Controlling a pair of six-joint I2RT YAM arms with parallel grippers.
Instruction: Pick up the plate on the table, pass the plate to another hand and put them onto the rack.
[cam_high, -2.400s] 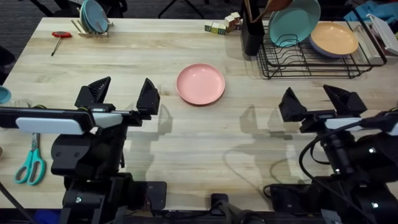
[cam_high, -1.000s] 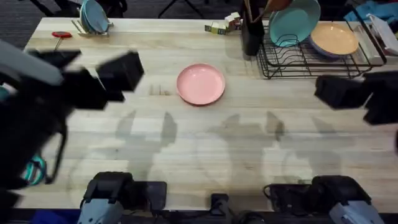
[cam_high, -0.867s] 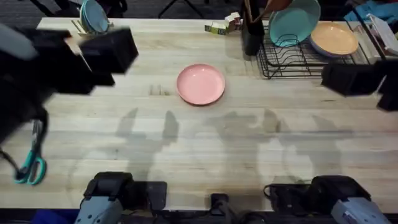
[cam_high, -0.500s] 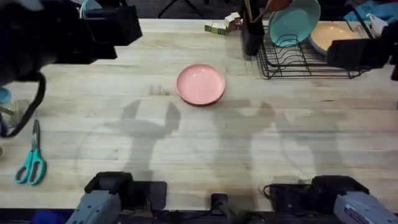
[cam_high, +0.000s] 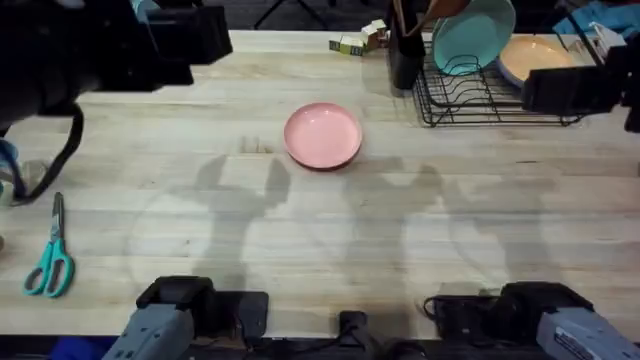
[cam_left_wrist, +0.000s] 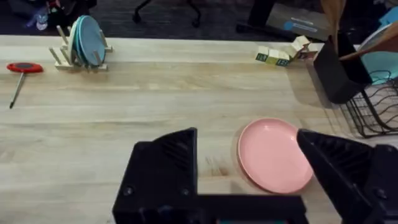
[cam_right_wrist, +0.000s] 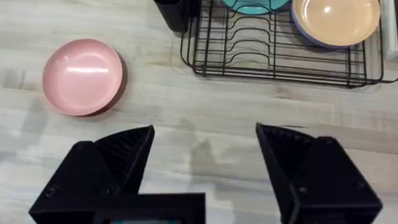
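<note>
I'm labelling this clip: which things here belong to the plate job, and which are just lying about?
Job: pink plate, flat on the table; black wire rack.

Lying about: scissors, red-handled tool, wooden rack with blue plates, small blocks.

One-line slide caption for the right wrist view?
Open right pincer above the table, pink plate lying flat beside the black rack.
</note>
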